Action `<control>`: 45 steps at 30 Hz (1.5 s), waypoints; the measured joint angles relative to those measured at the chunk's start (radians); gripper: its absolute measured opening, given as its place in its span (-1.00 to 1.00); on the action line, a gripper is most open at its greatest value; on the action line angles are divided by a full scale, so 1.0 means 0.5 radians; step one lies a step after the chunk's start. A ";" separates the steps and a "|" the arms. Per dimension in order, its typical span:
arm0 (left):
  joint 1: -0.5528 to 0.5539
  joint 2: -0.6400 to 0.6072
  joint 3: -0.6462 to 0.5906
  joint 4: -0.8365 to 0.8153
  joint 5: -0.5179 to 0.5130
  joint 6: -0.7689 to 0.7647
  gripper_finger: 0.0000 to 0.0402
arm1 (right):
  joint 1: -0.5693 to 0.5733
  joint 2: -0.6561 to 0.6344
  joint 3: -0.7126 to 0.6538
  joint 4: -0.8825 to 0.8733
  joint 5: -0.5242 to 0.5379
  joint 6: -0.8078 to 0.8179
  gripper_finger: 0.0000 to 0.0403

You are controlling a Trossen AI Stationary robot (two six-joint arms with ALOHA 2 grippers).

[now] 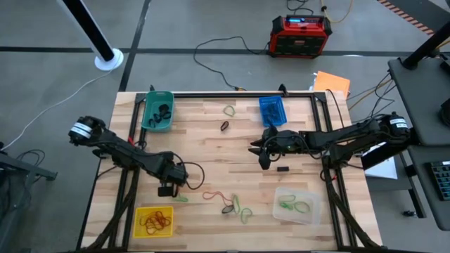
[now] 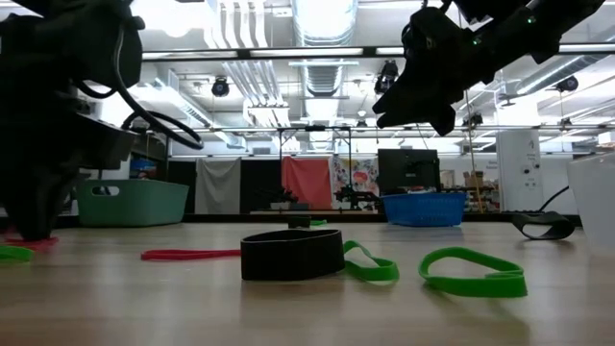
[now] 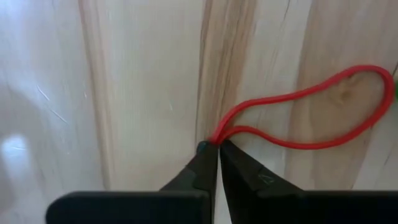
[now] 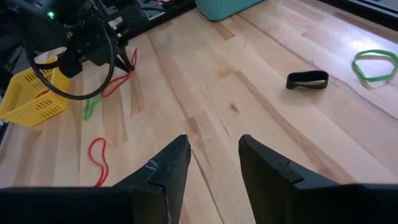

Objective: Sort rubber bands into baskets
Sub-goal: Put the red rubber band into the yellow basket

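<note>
Left wrist view: left tool [image 3: 217, 148] pinches red rubber band [image 3: 311, 109], stretched lengthwise away.

The table [image 1: 232, 151] is a pale butcher-block top of joined wooden strips, standing on a grey concrete floor [image 1: 56, 84]. Beyond its far edge, a red-and-black box [image 1: 301, 35] sits on the floor with cables trailing from it, and a flat orange paper sheet [image 1: 332, 83] lies near the far right corner. In the low view, the room behind is a large workshop with bright ceiling ducts [image 2: 322, 24], a red cloth [image 2: 306, 183] and a dark monitor [image 2: 407, 171].
</note>
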 joint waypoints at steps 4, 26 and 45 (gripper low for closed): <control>-0.009 -0.020 0.060 -0.048 -0.032 0.000 -1.00 | 0.000 0.000 0.000 0.000 -0.002 -0.006 -0.34; -0.173 -0.167 0.774 -0.693 -0.085 -0.059 -1.00 | 0.000 0.000 -0.013 -0.004 -0.005 -0.006 -0.35; -0.066 -0.166 0.093 -0.185 -0.085 -0.177 -0.38 | 0.044 0.000 -0.013 0.000 -0.006 -0.006 -0.30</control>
